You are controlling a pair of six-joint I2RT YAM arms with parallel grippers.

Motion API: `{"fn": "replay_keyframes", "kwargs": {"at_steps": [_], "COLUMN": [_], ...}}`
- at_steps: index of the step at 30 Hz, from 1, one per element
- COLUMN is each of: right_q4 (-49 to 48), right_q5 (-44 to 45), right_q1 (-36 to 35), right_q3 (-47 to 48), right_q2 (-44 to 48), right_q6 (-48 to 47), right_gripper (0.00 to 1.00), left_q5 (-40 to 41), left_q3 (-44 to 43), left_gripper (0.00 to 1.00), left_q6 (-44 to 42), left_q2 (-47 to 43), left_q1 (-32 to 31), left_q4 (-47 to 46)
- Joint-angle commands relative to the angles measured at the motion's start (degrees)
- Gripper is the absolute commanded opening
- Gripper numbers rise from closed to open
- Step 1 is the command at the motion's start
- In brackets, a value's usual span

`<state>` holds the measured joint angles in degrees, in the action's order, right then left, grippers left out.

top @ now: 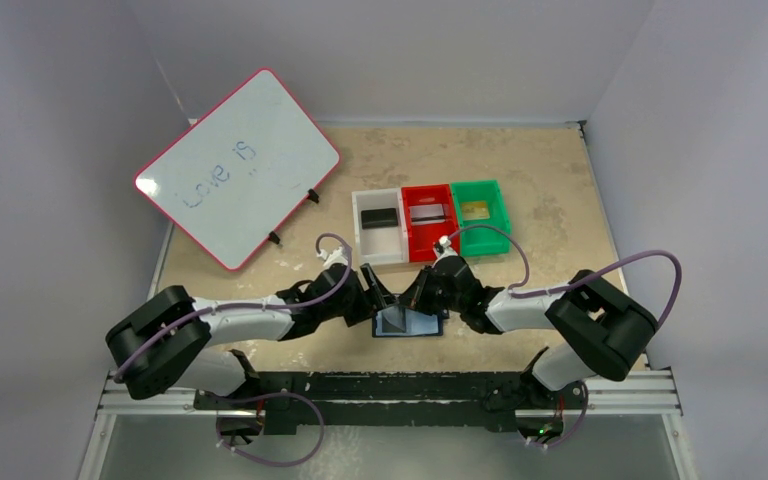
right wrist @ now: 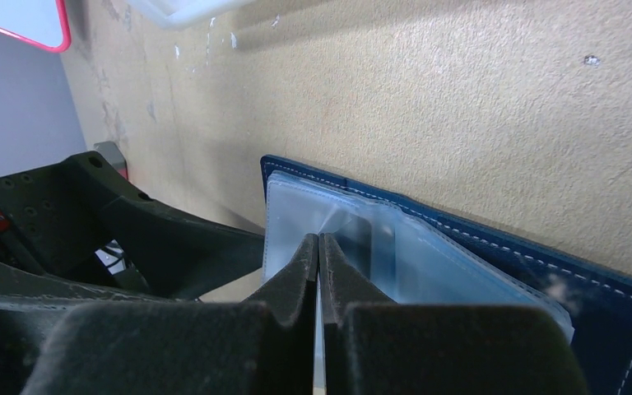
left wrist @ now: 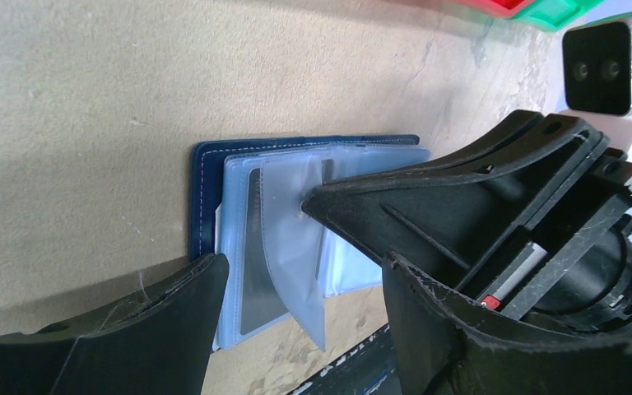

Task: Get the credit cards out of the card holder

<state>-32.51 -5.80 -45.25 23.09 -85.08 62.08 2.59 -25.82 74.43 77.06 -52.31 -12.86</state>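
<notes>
At the upper left of the top view a pink-rimmed whiteboard (top: 237, 167) leans over the table (top: 540, 170). Low in the middle the card holder (top: 407, 322) lies open, with the left gripper (top: 378, 296) over its left end, jaws spread around nothing, and the right gripper (top: 412, 297) pressed together on a clear sleeve (right wrist: 354, 239). Behind sit a white bin (top: 380, 228) with the black card (top: 379, 217), a red bin (top: 429, 221) with the silver-grey card (top: 428, 212) and a green bin (top: 480, 217) with the gold-tan card (top: 476, 210).
</notes>
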Motion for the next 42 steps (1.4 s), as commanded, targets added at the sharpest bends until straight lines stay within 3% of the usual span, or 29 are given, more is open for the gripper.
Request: {"fn": "replay_keyframes", "kwargs": {"at_steps": [1,9,19,28,42], "right_q4": [-1.6,-2.0,-1.2,-1.6,-2.4], "right_q5": [-0.8,-1.2,0.3,0.4,0.4], "right_q1": [0.3,0.4,0.5,0.4,0.7], "right_q3": [-0.2,-0.3,-1.3,-1.7,-2.4], "right_q2": [1.8,1.1,3.5,3.8,4.4], "right_q6": [0.6,0.6,1.4,1.9,2.1], "right_gripper": [0.00,0.00,0.00,0.00,0.00], "left_q5": [-1.3,-1.4,4.8,0.2,-0.2], "left_q3": [-2.3,-2.9,-5.1,-5.1,-5.9], "left_gripper": [0.69,0.68,0.69,0.69,0.69], "left_q6": [0.7,0.7,-1.4,-1.1,-0.5], "left_q2": [1.1,1.5,-3.5,0.0,3.4], "left_q1": [-0.9,-1.3,-1.4,-2.1,-2.8], "left_q4": [-4.5,-5.1,5.2,-1.2,-3.3]}}
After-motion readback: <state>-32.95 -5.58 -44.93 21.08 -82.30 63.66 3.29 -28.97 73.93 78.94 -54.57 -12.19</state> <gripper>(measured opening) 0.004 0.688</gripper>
